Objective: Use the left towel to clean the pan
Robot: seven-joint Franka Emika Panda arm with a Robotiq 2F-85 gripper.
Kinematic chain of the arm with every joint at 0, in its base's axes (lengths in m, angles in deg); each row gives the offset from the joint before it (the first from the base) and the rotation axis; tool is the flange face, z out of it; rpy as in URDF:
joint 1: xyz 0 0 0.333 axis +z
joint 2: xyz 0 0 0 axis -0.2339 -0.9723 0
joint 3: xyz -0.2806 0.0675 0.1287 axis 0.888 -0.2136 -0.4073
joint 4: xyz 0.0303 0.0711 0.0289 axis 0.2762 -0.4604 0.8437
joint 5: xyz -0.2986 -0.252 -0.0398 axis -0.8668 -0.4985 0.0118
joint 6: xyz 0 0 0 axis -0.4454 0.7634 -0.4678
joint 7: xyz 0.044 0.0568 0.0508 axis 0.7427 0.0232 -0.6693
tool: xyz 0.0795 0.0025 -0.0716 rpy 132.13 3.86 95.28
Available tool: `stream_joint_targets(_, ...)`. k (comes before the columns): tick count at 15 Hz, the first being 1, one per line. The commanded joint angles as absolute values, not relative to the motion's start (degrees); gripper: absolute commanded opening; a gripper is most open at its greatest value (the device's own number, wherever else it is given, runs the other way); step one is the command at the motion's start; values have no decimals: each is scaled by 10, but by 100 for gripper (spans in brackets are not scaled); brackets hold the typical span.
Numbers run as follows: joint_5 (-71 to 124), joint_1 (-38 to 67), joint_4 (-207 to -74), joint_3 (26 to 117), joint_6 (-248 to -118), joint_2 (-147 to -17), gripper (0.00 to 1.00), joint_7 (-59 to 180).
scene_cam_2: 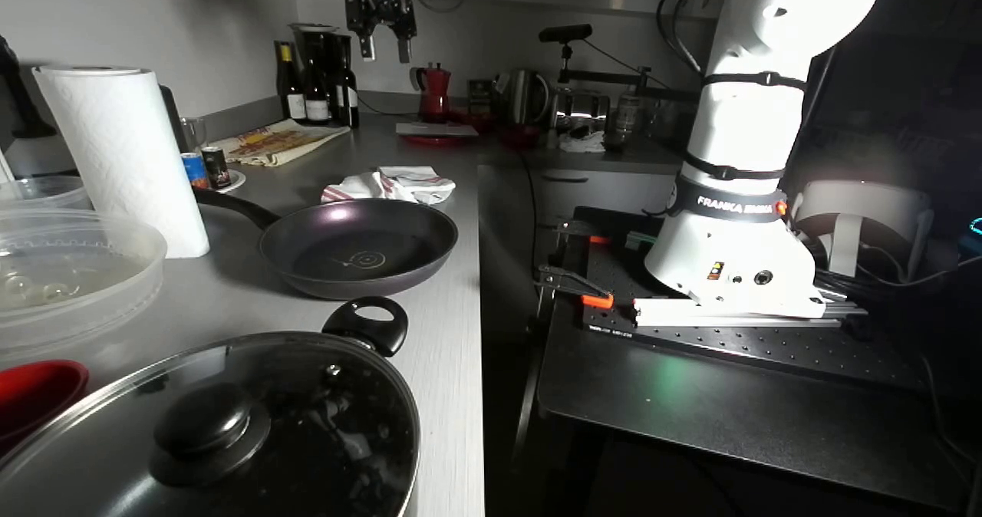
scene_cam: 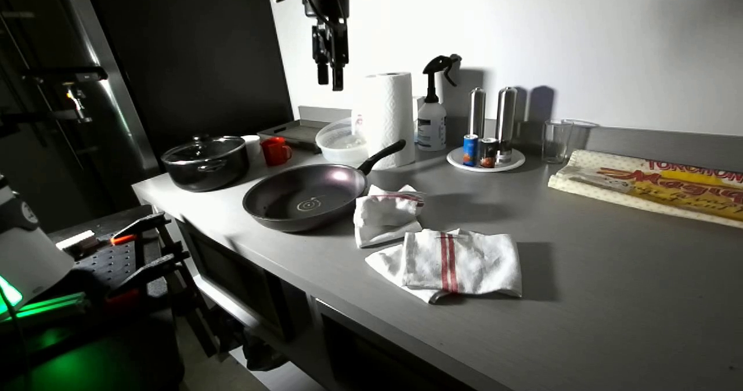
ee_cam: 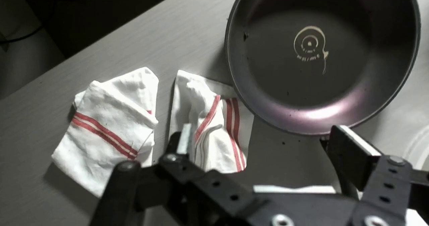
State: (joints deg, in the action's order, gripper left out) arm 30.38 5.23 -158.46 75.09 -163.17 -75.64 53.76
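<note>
A dark frying pan [scene_cam: 307, 199] lies on the grey counter and also shows in an exterior view [scene_cam_2: 360, 245] and the wrist view [ee_cam: 310, 81]. A crumpled white towel with red stripes [scene_cam: 386, 214] sits against the pan's rim, partly under or beside it; I cannot tell which. It also shows in the wrist view [ee_cam: 214, 145]. A second folded white towel with red stripes [scene_cam: 464, 263] lies apart from the pan, also in the wrist view [ee_cam: 110, 128]. My gripper [scene_cam: 331, 83] is open and empty, high above the counter, in an exterior view [scene_cam_2: 387, 49] and the wrist view [ee_cam: 268, 142].
A lidded pot [scene_cam: 206, 165], a red cup [scene_cam: 275, 151], a plastic tub [scene_cam: 342, 144] and a paper towel roll [scene_cam: 390, 121] stand round the pan. Behind are a spray bottle [scene_cam: 431, 121], a plate [scene_cam: 457, 162] with cans and mills, a glass [scene_cam: 556, 141] and a printed cloth [scene_cam: 650, 185].
</note>
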Motion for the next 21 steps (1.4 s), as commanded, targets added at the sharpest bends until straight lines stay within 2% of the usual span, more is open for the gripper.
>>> stream_joint_targets(1,343,36,-1514,753,-1687,-848,100,544)
stream_joint_targets(6,359,18,-1433,750,-1743,-969,100,566)
stream_joint_targets(13,354,15,-1302,745,-1739,-1120,100,610)
stream_joint_targets(21,357,14,-1261,738,-1748,-1189,100,627)
